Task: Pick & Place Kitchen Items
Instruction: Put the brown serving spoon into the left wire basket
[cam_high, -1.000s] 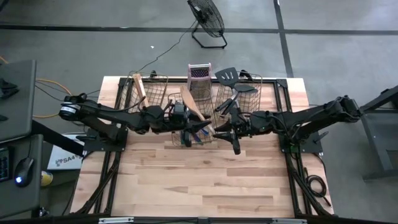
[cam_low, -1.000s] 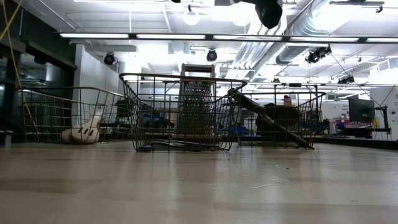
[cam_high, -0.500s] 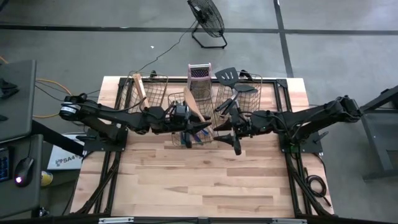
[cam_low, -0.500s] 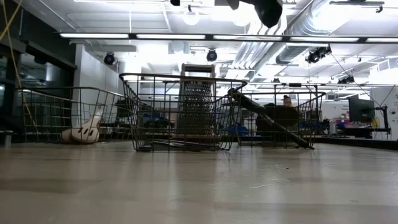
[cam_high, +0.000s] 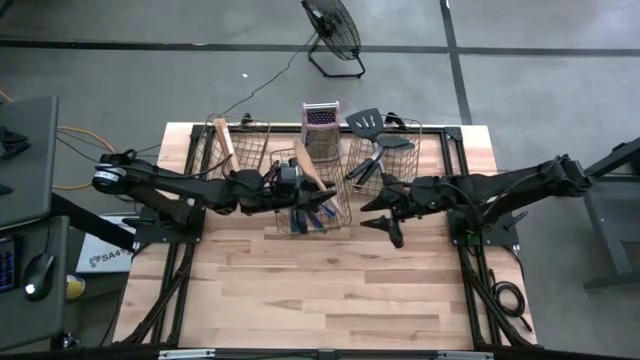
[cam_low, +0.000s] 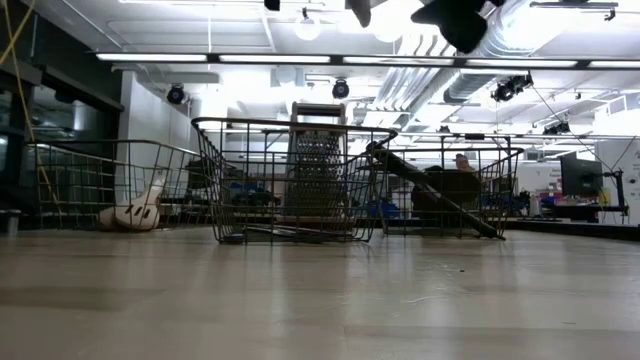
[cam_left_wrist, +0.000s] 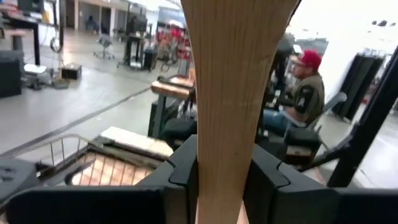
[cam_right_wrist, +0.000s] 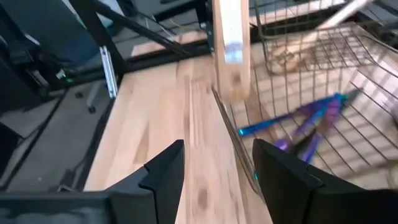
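Left claw (cam_high: 292, 180) stays clamped on a pale wooden spatula (cam_high: 309, 162) over the middle wire basket (cam_high: 340, 215); right claw (cam_high: 383, 212), fingers apart and empty, has pulled back rightward.

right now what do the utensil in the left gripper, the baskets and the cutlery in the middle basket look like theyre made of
The utensil clamped in the left gripper looks like pale unfinished wood, with visible straight grain. The baskets seem to be thin metal wire, an open grid you can see through. The cutlery in the middle basket looks like metal with a shiny iridescent purple-blue coating, though plastic cannot be ruled out.
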